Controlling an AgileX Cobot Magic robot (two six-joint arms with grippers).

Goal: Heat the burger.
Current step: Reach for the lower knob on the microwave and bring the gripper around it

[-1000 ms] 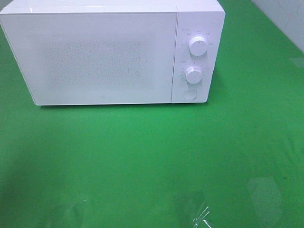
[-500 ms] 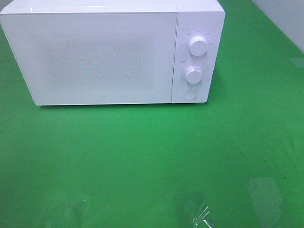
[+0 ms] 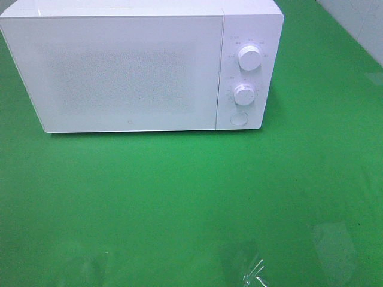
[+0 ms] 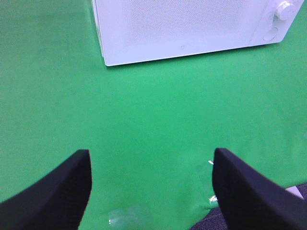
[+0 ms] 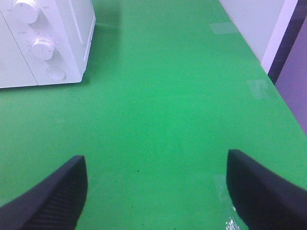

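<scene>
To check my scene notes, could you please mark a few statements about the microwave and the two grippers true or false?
1. The white box-shaped microwave has its door closed. True.
2. A burger sits on the green table before it. False: no burger is in view.
3. The left gripper is shut on something. False: it is open and empty.
4. The right gripper is open. True.
5. Two round white knobs sit above a round button. True.
</scene>
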